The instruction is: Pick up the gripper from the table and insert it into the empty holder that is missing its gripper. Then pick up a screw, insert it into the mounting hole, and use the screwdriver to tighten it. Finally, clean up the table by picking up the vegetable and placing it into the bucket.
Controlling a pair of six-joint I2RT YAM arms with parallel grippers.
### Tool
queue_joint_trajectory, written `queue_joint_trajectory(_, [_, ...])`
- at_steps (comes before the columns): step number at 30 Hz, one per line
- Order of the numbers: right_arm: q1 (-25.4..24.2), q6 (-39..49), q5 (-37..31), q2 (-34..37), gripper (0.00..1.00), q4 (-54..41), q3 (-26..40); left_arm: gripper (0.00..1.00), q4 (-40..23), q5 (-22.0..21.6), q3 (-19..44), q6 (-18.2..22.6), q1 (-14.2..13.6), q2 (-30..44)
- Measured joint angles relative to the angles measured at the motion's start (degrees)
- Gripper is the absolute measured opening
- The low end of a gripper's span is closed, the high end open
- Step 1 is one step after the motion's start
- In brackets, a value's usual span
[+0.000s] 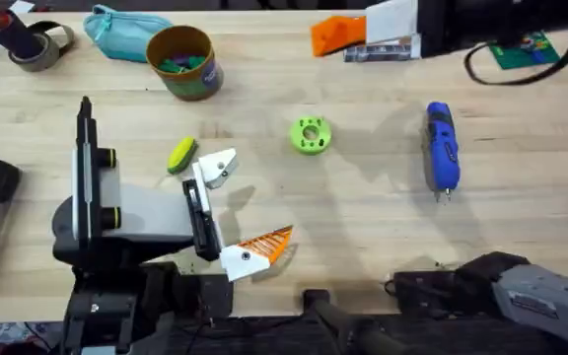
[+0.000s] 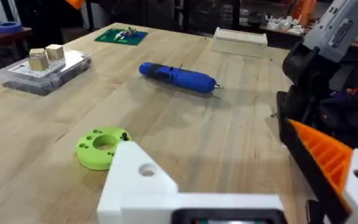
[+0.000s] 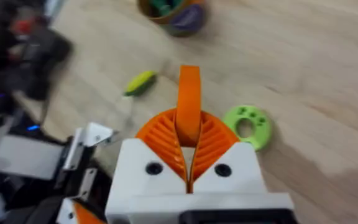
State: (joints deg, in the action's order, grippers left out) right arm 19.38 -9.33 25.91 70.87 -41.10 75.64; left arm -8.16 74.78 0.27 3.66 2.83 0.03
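Gripper [image 3: 189,87], smooth orange wedge, in the pinch of ribbed pads [image 3: 160,134] of right hand [image 3: 189,132]; left hand [image 1: 252,200] spread

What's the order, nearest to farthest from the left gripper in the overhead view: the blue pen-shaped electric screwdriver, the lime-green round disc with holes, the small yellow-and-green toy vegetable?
1. Yellow-and-green toy vegetable, just beside the left gripper, towards the table's left.
2. Lime-green disc, mid-table.
3. Blue screwdriver, far right.
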Motion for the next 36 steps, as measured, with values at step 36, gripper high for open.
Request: queue_joint_trajectory(36, [-6.06, -60.85, 52.73, 2.36, 0.010, 95.95, -52.27, 0.989, 0.00, -0.02, 0.00, 0.00, 0.00, 0.00])
